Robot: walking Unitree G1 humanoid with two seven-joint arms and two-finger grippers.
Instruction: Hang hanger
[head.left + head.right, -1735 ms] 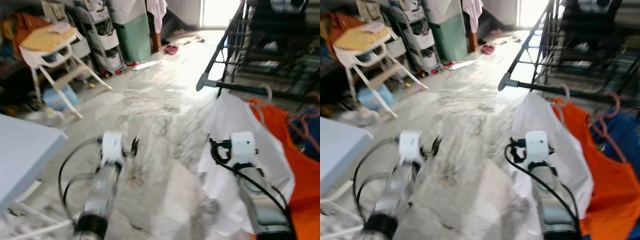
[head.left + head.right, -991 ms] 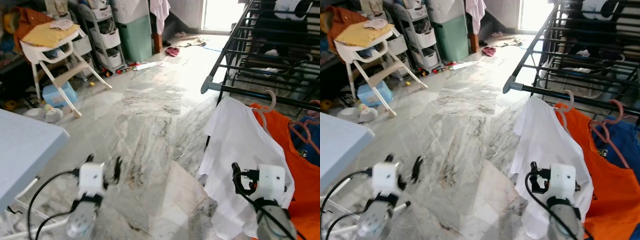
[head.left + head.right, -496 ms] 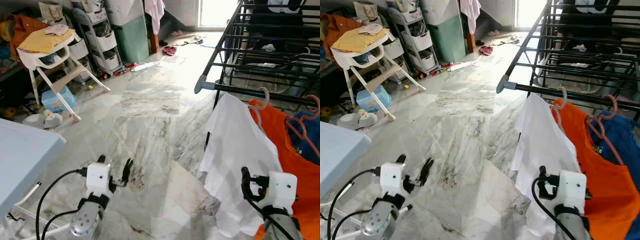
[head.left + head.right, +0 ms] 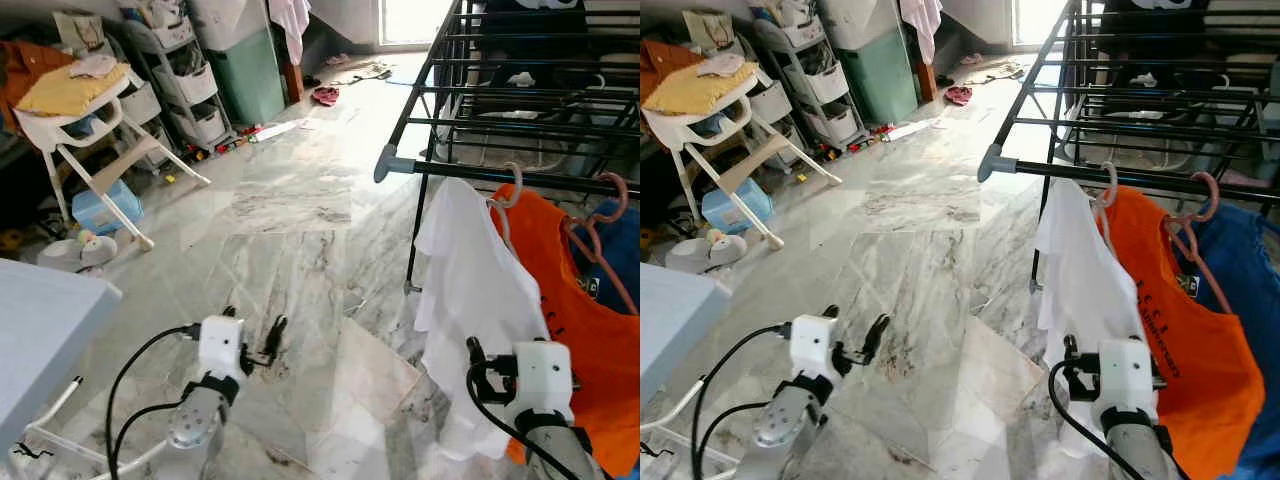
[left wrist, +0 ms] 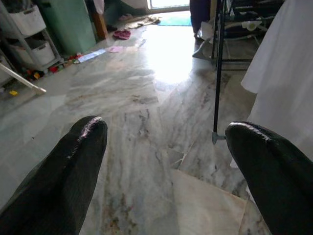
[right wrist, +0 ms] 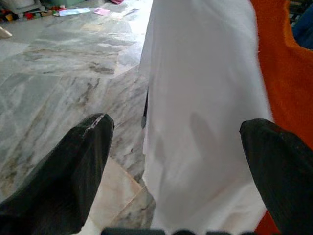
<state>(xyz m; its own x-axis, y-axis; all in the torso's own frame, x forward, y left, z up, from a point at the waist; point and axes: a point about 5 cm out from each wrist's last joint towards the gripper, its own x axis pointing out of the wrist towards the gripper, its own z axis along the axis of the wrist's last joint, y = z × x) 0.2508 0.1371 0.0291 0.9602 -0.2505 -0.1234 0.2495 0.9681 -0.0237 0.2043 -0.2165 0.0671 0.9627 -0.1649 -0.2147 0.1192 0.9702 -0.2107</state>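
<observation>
The hanger [image 4: 1106,205] carrying the white shirt [image 4: 1086,290] is hooked on the black rail [image 4: 1110,178] of the drying rack, well above and beyond the right gripper [image 6: 181,147], whose fingers [image 6: 73,171] are spread wide apart with nothing between them, pointing at the shirt's lower half. The left gripper [image 5: 166,161] is hovering high over the marble floor [image 4: 290,230], to the left of the rail, its fingers likewise parted and empty. Compared with half a second ago, both arms are hanging at much the same height while the whole view is sitting slightly closer to the rail, with the orange shirt [image 4: 1180,330] beside the white one.
</observation>
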